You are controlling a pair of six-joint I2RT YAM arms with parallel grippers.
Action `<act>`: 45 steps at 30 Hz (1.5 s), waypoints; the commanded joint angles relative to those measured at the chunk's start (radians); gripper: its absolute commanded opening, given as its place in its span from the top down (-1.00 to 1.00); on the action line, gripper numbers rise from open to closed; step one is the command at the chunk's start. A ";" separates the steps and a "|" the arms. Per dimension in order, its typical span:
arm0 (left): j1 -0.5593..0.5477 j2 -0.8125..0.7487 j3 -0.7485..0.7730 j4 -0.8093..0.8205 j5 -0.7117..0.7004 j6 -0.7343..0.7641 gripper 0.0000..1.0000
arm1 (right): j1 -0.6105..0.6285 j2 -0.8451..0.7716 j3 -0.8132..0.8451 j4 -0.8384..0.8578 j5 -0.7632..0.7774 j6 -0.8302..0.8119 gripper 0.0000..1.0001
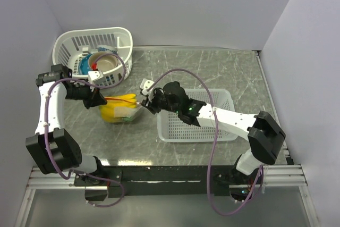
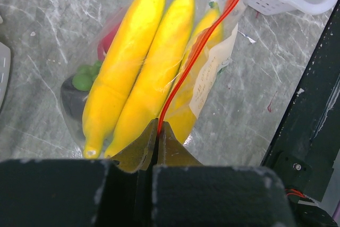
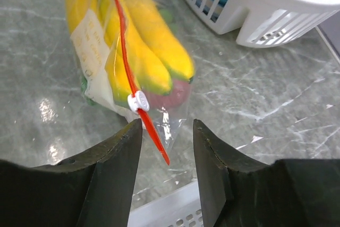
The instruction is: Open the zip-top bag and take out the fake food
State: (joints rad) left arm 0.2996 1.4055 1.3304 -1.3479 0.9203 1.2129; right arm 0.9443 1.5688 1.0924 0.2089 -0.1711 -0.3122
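Note:
The clear zip-top bag hangs above the grey table between the arms. It holds a yellow banana bunch, a pink-red fruit and a green bumpy cluster. My left gripper is shut on the end of the bag's orange-red zip strip. My right gripper is open at the other end, its fingers either side of the strip's free tip, just short of the white slider. In the top view the right gripper sits at the bag's right end and the left gripper at its left end.
A round white mesh basket with a tan bowl and a blue item stands at the back left. A rectangular white mesh basket lies under my right arm, close to the bag's right end.

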 commanded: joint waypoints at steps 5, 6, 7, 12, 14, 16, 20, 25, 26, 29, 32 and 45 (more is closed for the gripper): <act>0.001 0.004 0.021 -0.025 0.035 0.031 0.99 | -0.004 0.000 0.041 -0.068 -0.059 -0.031 -0.03; 0.003 0.003 0.021 -0.025 0.037 0.034 0.98 | -0.004 -0.003 0.046 -0.069 -0.059 -0.031 -0.03; 0.003 0.001 0.021 -0.025 0.040 0.033 0.98 | -0.004 -0.001 0.050 -0.071 -0.059 -0.033 -0.03; 0.003 -0.011 0.026 -0.027 0.045 0.024 0.99 | -0.003 0.045 0.098 -0.101 -0.056 -0.044 0.15; 0.003 -0.020 0.023 -0.028 0.045 0.023 0.99 | -0.004 0.068 0.116 -0.123 -0.064 -0.047 0.34; 0.003 -0.025 0.015 -0.028 0.042 0.025 0.99 | -0.006 0.077 0.133 -0.137 -0.080 -0.045 0.40; 0.003 -0.020 0.007 -0.026 0.043 0.025 0.96 | -0.004 0.094 0.165 -0.158 -0.113 -0.047 0.70; 0.001 -0.002 0.039 -0.020 0.095 -0.022 -0.25 | -0.006 0.108 0.218 -0.255 -0.145 -0.054 1.00; 0.003 -0.002 0.058 -0.022 0.135 -0.039 -0.48 | -0.006 0.096 0.222 -0.259 -0.146 -0.051 1.00; -0.030 -0.013 0.105 -0.023 0.215 -0.091 -0.97 | -0.004 0.054 0.216 -0.250 -0.150 -0.034 1.00; -0.109 -0.036 0.125 -0.019 0.294 -0.117 -0.99 | -0.004 0.021 0.224 -0.230 -0.163 -0.019 1.00; -0.366 -0.005 0.041 0.129 0.319 -0.200 -0.93 | -0.004 0.033 0.302 -0.235 -0.215 0.028 1.00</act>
State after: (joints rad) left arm -0.0666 1.4113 1.4120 -1.3182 1.2160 1.0542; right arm 0.9443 1.6505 1.3392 -0.0906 -0.3466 -0.3115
